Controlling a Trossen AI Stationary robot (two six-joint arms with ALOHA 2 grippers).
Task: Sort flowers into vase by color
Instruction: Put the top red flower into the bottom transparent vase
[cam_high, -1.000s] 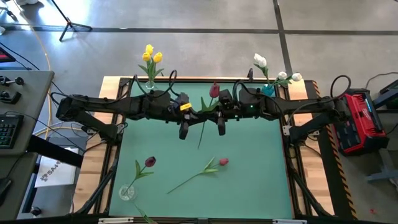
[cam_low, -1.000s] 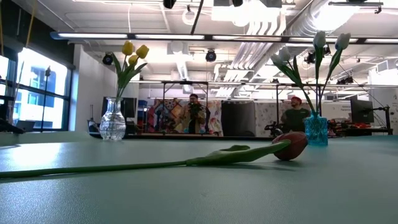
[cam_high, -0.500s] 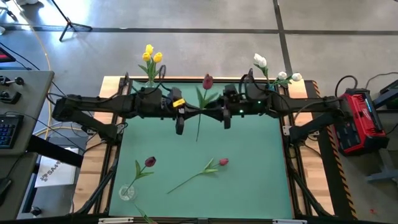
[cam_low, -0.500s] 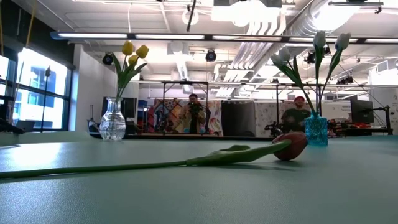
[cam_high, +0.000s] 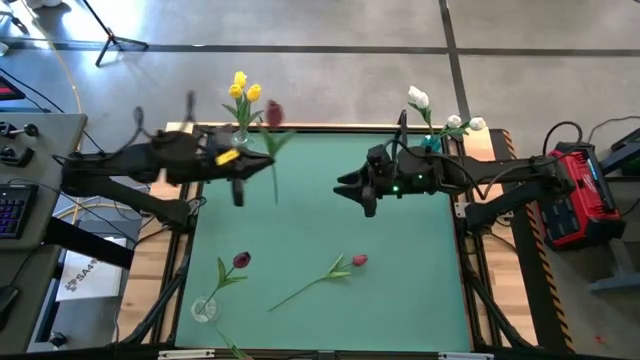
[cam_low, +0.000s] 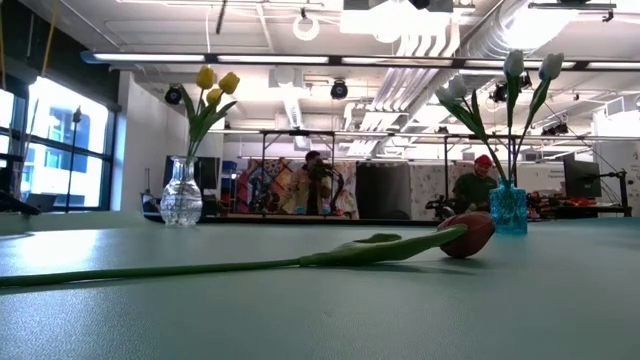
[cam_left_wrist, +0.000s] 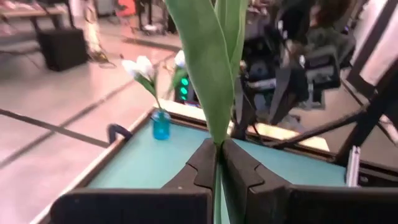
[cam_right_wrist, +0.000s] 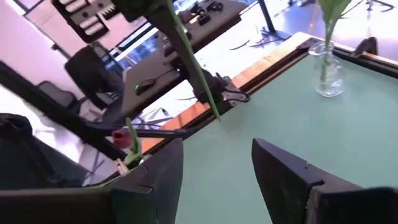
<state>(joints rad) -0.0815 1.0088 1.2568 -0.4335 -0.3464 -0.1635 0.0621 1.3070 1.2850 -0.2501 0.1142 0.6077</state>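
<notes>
The left pincer (cam_high: 238, 190) is squeezed tight on a green stem, with the arm stretched across the far left side. The right pincer (cam_high: 366, 192) has its two fingers (cam_right_wrist: 283, 168) partly open, holding nothing.

A red case (cam_high: 577, 196) sits beside the table; a keyboard (cam_high: 12, 208) rests opposite.

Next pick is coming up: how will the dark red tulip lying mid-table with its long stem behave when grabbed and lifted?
The dark red tulip looks light, with a long thin stem, so it will probably lift easily. Gripped at one end, the stem will probably droop or swing. Lying flat on the green table, it leaves little height to pinch. Its leaf looks soft and may fold.
</notes>
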